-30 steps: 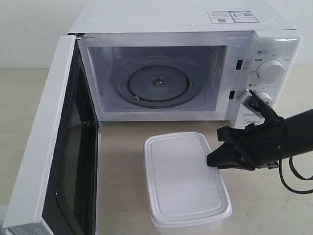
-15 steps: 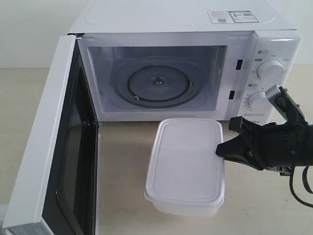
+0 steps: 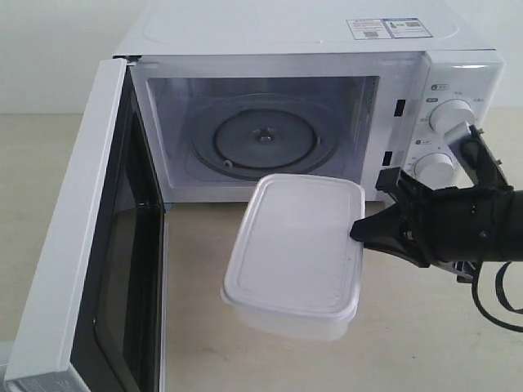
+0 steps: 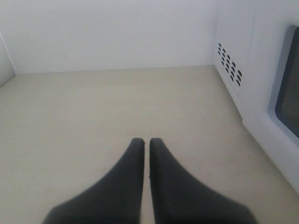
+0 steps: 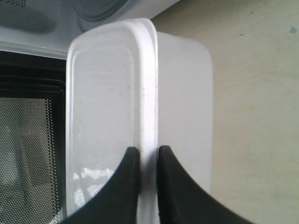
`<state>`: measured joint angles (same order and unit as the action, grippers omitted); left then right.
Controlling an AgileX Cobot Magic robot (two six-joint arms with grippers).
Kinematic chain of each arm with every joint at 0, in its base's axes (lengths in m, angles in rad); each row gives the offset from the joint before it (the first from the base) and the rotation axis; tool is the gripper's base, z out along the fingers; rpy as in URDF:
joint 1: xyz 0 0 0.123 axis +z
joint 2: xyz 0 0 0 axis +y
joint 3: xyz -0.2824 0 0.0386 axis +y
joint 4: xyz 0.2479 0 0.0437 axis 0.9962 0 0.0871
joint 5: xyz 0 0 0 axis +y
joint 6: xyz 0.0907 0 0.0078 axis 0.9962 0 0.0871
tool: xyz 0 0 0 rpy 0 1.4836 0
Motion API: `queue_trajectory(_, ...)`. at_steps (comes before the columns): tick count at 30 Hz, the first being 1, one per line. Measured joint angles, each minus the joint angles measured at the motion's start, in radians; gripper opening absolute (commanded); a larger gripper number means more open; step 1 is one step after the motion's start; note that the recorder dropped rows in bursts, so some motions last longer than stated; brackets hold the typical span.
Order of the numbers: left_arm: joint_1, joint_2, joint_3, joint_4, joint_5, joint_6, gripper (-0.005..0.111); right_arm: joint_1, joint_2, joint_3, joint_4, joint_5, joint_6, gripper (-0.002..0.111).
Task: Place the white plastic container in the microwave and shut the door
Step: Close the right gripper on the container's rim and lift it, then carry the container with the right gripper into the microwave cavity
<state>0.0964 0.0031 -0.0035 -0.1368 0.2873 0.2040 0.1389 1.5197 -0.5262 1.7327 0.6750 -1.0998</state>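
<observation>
The white plastic container (image 3: 294,253) hangs tilted above the table just in front of the microwave (image 3: 310,122), its far end near the cavity's sill. My right gripper (image 3: 359,230) is shut on the rim of the container (image 5: 140,93) at its right side, one finger on the lid and one under the rim. The door (image 3: 90,245) stands wide open on the left, showing the glass turntable (image 3: 263,140). My left gripper (image 4: 144,141) is shut with nothing in it, low over bare table beside the microwave's vented side wall (image 4: 231,65); it does not show in the exterior view.
Two round knobs (image 3: 448,118) sit on the microwave's right panel, just behind my right arm. The open door's dark window (image 5: 28,154) lies beyond the held container in the right wrist view. Beige table (image 3: 425,327) runs in front of the microwave.
My right gripper has lifted the container off the table and carried it toward the microwave's opening, turning and tilting it. The door and left gripper have not moved.
</observation>
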Motion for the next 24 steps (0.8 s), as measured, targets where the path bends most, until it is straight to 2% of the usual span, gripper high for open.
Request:
queue_trajectory(14,0.000,0.000,0.000,0.000,0.000,0.000,0.004,0.041,-0.163,-0.002,0.002,-0.117,0.075,0.000)
queue_trajectory(18,0.000,0.000,0.000,0.000,0.000,0.000,0.004,0.119,-0.237,0.022,0.002,-0.230,0.115,0.000)
queue_trajectory(24,0.000,0.000,0.000,0.000,0.000,0.000,0.004,0.319,-0.322,0.026,-0.011,-0.411,0.240,0.000)
